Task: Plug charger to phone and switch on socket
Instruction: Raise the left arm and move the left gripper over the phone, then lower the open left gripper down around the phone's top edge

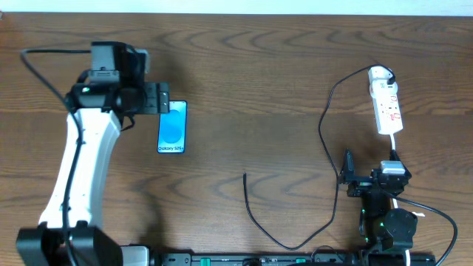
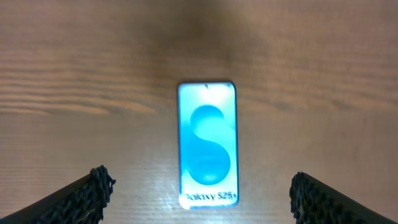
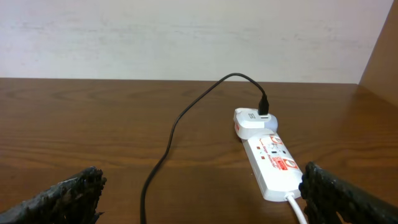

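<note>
The phone (image 1: 171, 127) lies flat on the wooden table with its blue screen up, and it also shows in the left wrist view (image 2: 207, 144). My left gripper (image 1: 157, 98) is open and empty, raised over the phone's top left; its fingertips (image 2: 202, 193) hang near the phone's top end. The white socket (image 1: 386, 103) lies at the far right. The black charger cable (image 1: 325, 133) runs from an adapter on the socket, loops toward the front edge and ends at a free tip (image 1: 244, 175). My right gripper (image 1: 369, 168) is open and empty, just short of the socket (image 3: 270, 163).
A white charger adapter (image 3: 252, 121) is plugged into the socket's far end. The socket's white cord (image 3: 297, 208) runs back past my right gripper (image 3: 202, 193). The charger cable (image 3: 168, 149) runs past the left of my right gripper. A pale wall stands behind the table.
</note>
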`<action>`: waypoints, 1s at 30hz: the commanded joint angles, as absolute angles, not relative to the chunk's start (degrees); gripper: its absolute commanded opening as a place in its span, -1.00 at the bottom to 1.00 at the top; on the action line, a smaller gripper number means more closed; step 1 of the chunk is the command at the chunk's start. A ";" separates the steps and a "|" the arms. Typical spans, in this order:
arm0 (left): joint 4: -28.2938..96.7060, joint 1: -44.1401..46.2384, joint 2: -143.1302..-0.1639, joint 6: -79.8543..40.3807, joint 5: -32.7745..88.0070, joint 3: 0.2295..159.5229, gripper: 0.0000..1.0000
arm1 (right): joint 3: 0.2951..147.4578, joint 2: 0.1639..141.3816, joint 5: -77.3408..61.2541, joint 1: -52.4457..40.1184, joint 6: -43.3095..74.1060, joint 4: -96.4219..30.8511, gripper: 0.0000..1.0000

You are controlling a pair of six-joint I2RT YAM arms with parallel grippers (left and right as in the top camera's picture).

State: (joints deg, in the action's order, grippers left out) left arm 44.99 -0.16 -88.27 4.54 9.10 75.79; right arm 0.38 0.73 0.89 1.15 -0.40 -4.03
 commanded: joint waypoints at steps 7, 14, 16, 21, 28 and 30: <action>47.29 0.99 -93.45 4.91 9.80 77.14 0.87 | 0.32 0.38 1.15 0.12 0.38 -4.27 0.99; 47.31 0.99 -93.78 4.91 9.80 77.14 0.87 | 0.32 0.38 1.15 0.12 0.38 -4.27 0.99; 47.31 0.99 -93.78 4.91 9.80 77.14 0.87 | 0.32 0.38 1.15 0.12 0.38 -4.27 0.99; 47.33 1.02 -93.78 4.91 9.82 77.14 0.68 | 0.32 0.38 1.15 0.12 0.38 -4.27 0.98; 47.35 0.99 -93.78 4.91 9.80 77.14 0.33 | 0.32 0.38 1.15 0.12 0.38 -4.27 0.98; 47.37 0.99 -93.78 4.89 9.82 77.14 0.96 | 0.32 0.38 1.15 0.12 0.38 -4.27 0.99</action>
